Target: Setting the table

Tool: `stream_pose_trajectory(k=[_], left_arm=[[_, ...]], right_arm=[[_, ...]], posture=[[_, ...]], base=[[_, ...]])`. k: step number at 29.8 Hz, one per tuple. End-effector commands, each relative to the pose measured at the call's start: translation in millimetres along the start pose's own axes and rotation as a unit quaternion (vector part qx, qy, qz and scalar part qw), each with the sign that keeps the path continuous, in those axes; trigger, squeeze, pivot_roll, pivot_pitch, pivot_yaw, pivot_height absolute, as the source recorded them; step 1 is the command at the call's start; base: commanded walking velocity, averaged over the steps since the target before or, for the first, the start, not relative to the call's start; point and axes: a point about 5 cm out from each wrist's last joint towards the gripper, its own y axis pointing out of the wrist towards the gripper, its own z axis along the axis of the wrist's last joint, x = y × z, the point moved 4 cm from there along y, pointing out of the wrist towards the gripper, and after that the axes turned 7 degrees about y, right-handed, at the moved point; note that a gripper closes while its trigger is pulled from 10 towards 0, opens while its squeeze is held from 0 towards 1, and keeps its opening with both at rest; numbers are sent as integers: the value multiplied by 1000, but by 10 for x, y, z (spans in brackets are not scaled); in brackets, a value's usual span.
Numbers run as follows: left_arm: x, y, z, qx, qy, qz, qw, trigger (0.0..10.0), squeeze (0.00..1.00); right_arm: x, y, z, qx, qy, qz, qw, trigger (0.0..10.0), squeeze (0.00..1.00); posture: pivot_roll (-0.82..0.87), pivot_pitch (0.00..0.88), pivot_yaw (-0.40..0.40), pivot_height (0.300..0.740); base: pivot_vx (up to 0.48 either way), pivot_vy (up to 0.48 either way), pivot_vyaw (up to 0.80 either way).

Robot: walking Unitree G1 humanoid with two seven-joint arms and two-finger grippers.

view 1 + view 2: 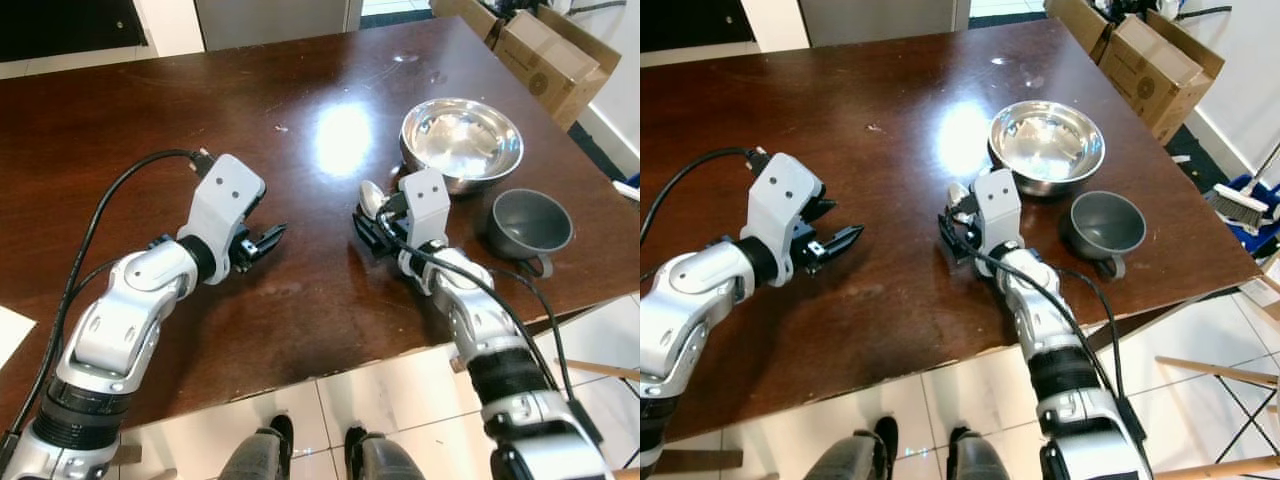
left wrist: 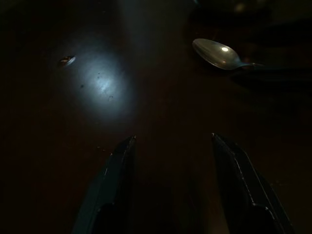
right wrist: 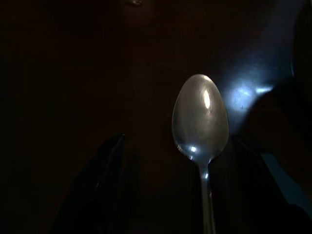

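Right end effector (image 1: 368, 222) mid-frame, fingers spread around spoon (image 3: 201, 117), poised to grip | left end effector (image 1: 262, 240) open, empty, idle | bowl (image 1: 461, 142) upper right

table (image 1: 150, 110): dark glossy wood | bowl (image 1: 461, 140): shiny metal | spoon (image 3: 201, 117): polished metal | cup (image 1: 529, 222): matt grey

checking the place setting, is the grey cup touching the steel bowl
Apart. In the right eye view a strip of dark table shows between the steel bowl and the grey cup.
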Motion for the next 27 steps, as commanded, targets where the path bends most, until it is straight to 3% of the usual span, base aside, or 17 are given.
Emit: stream_pose_trajectory(k=[1,9,13,20,21,22,24,25,26,27], left_arm=[[52,-1,-76,-10,-4,-6,1000,10000,0],[51,7,-74,-9,-2,-9,1000,10000,0],[54,17,-79,-9,-1,-11,1000,10000,0],[39,20,-77,-9,-1,-9,1000,10000,0],[43,8,-65,-8,1,-13,1000,10000,0],[45,3,-59,-7,2,-16,1000,10000,0],[55,-19,-44,-5,6,-30,1000,10000,0],[57,-27,-40,-4,7,-34,999,10000,0],[45,-35,-39,-5,9,-35,999,10000,0],[36,-41,-40,-5,10,-36,999,10000,0]], right_arm=[[-45,-49,-78,-11,4,-5,1000,10000,0],[-65,-188,-202,-26,6,-42,999,10000,0],[48,-245,-324,-41,7,-69,997,10000,0],[89,-218,-255,-38,32,-53,997,10000,0],[94,-222,-267,-47,41,-51,997,7137,0],[94,-224,-271,-49,44,-50,997,7137,0],[101,-235,-308,-61,40,-47,996,1686,0],[104,-240,-323,-65,36,-47,996,1686,0],[109,-251,-368,-76,38,-46,995,0,0],[108,-261,-405,-84,39,-43,995,0,0]], posture=[[-42,164,54,740],[-47,169,61,740],[-51,171,69,740],[-50,169,70,740],[-49,170,70,740],[-49,170,70,740],[-47,171,70,740],[-47,171,70,740],[-46,171,73,740],[-46,171,73,740]], base=[[0,0,0],[0,0,0],[0,0,0],[0,0,0],[0,0,0],[0,0,0],[0,0,0],[0,0,0],[0,0,0],[0,0,0]])
